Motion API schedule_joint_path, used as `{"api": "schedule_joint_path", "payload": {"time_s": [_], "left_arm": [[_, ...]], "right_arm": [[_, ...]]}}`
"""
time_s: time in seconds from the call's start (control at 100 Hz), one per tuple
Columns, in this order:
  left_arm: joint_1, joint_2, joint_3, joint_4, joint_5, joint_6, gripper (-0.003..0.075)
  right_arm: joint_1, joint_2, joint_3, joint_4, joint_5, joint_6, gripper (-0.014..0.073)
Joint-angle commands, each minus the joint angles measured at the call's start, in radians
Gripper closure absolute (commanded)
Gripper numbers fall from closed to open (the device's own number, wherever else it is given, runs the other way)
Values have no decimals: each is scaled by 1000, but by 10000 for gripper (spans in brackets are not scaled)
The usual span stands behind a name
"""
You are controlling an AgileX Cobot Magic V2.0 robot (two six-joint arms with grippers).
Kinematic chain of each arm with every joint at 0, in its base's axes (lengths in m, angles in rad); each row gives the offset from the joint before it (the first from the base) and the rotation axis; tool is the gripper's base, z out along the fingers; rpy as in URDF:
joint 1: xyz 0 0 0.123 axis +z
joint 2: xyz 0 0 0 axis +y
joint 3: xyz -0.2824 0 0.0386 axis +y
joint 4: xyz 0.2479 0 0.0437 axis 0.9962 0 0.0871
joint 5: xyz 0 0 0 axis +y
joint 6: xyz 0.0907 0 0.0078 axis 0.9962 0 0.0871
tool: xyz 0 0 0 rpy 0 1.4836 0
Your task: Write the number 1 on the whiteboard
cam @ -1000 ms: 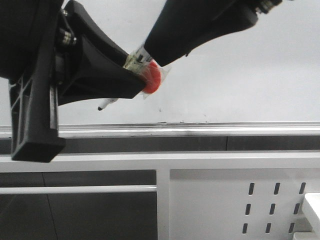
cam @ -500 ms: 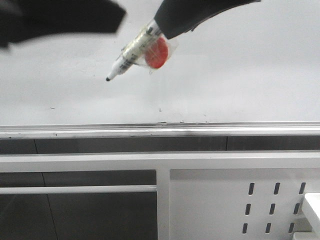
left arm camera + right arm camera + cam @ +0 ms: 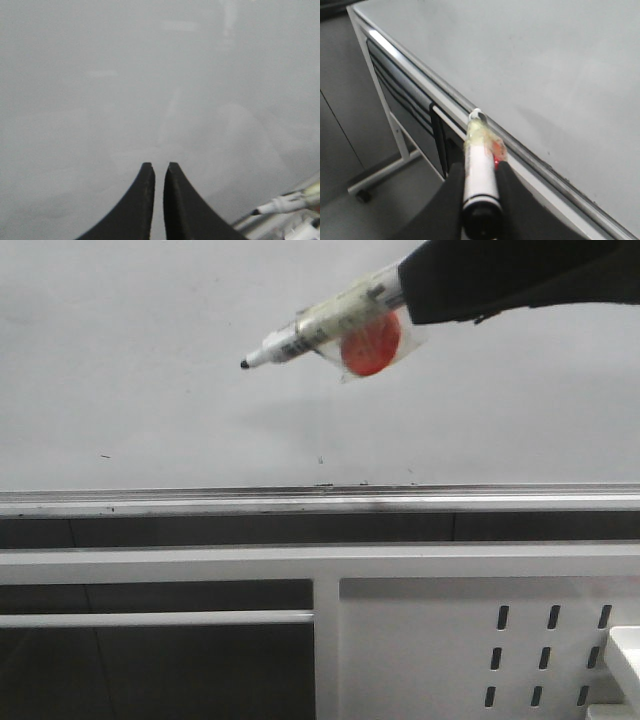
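We're clamping the marker (image 3: 322,329) in the right gripper (image 3: 479,184), tip aiming lower-left at the unmarked whiteboard (image 3: 150,360); left gripper (image 3: 159,170) closed, empty.

Left hand (image 3: 159,172) gone from front view; marker (image 3: 320,325) rose rightward.

No text, number or brand can be read. The whiteboard (image 3: 150,360) bears only tiny dark specks, and the marker pen (image 3: 325,322) label is too blurred to read.
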Motion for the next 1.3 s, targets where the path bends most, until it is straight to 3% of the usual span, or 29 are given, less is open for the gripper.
{"api": "schedule_joint_path", "payload": {"time_s": [0.0, 0.15, 0.64, 1.29], "left_arm": [[40, -9, 44, -123, -240, -16, 740], [50, -9, 119, -217, -391, -30, 740], [50, -8, 123, -214, -388, -30, 740], [50, -8, 123, -214, -397, -30, 740]], "right_arm": [[-14, -31, 15, 56, -179, 0, 662], [-45, -29, 53, 70, -190, -5, 662], [-114, 30, 9, 65, -222, -99, 662], [-202, 173, -41, 65, -190, -102, 663]]}}
